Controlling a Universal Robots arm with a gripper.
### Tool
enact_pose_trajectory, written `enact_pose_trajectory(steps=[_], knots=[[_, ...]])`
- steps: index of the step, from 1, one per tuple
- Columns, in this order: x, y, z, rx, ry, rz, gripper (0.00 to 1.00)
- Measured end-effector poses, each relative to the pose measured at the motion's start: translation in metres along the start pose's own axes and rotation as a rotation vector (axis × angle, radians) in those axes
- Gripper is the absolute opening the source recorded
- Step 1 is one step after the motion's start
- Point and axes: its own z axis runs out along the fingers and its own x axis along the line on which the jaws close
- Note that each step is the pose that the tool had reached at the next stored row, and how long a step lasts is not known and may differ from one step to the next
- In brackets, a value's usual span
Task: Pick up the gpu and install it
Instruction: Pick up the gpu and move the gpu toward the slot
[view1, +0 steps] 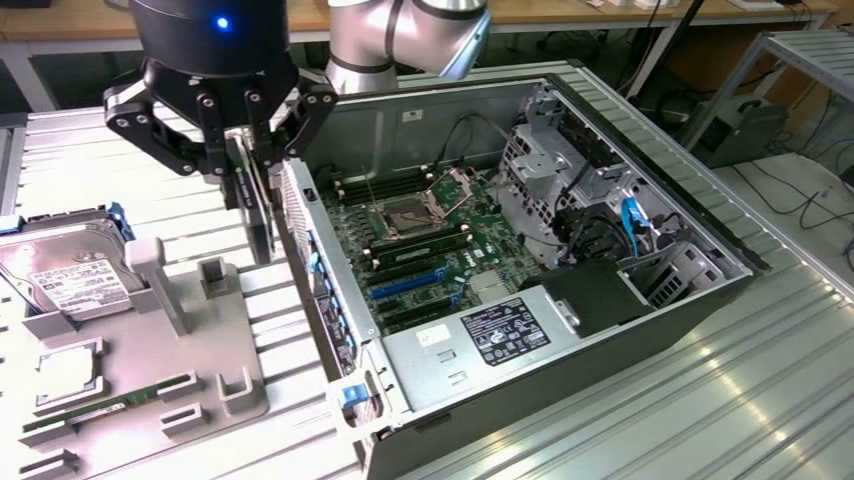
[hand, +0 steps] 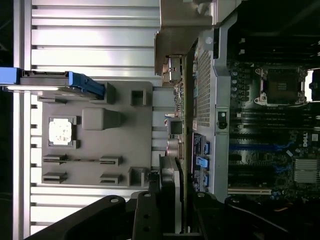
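Note:
My gripper (view1: 248, 160) is shut on the gpu (view1: 260, 215), which hangs on edge below the fingers, lifted off the grey holder tray (view1: 134, 330). It hovers just outside the open computer case (view1: 641, 200), beside the case's near wall. In the wrist view the gpu (hand: 176, 130) shows edge-on between my fingers (hand: 145, 215), its silver bracket (hand: 177, 30) at the far end. It runs along the case wall. The motherboard (view1: 441, 240) with its blue expansion slots (view1: 400, 285) lies inside the case.
On the grey tray sit a silver hard drive (view1: 67, 275), a CPU chip (view1: 67, 365) and a thin RAM stick (view1: 94, 410). The case's power supply (view1: 494, 335) and drive cage (view1: 561, 170) flank the motherboard. The slatted metal table (view1: 747, 400) lies around it.

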Motion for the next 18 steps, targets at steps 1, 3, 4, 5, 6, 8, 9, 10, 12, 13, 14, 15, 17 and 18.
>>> enact_pose_trajectory(steps=[1,3,4,5,6,8,9,10,12,13,14,15,17,18], knots=[[-0.002,-0.0001,0.0001,-0.0001,-0.0001,-0.001,0.29],[-0.007,-0.0001,0.0001,0.0,0.0001,-0.002,0.29],[-0.009,-0.0002,0.0001,0.0,0.0001,-0.003,0.29],[-0.011,-0.0002,0.0001,-0.0001,0.0001,-0.003,0.29],[-0.012,-0.0003,0.0001,0.0,0.0002,-0.003,0.29],[-0.015,-0.0003,0.0001,0.0,0.0002,-0.004,0.29],[-0.017,-0.0003,0.0002,0.0,0.0002,-0.005,0.29],[-0.018,-0.0004,0.0001,0.0001,0.0003,-0.005,0.29],[-0.021,-0.0004,0.0002,0.0001,0.0003,-0.006,0.29],[-0.022,-0.0004,0.0002,0.0,0.0003,-0.006,0.29],[-0.023,-0.0005,0.0002,0.0,0.0003,-0.006,0.29],[-0.025,-0.0005,0.0002,0.0001,0.0004,-0.007,0.29],[-0.029,-0.0006,0.0003,0.0,0.0004,-0.008,0.29],[-0.031,-0.0006,0.0003,0.0,0.0004,-0.008,0.29]])
